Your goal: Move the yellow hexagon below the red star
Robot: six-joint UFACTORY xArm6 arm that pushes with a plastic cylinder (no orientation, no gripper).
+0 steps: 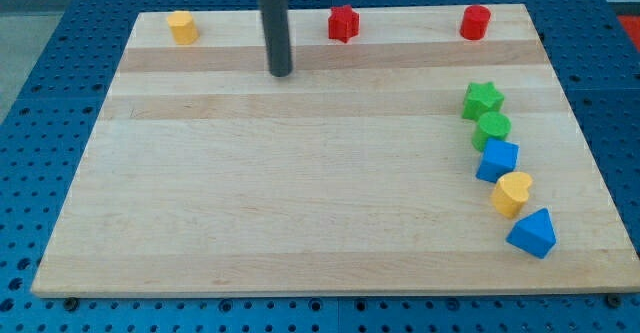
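The yellow hexagon [182, 27] sits near the board's top left corner. The red star [343, 23] sits at the top edge, right of centre. My tip [280, 73] rests on the board between them, lower than both, about a hand's width right of and below the hexagon and left of and below the star. It touches no block.
A red cylinder-like block [475, 22] sits at the top right. Down the right side runs a close chain: green star [482, 100], green round block [492, 129], blue block [497, 160], yellow heart [512, 193], blue triangular block [532, 233]. The wooden board [300, 203] lies on a blue pegboard.
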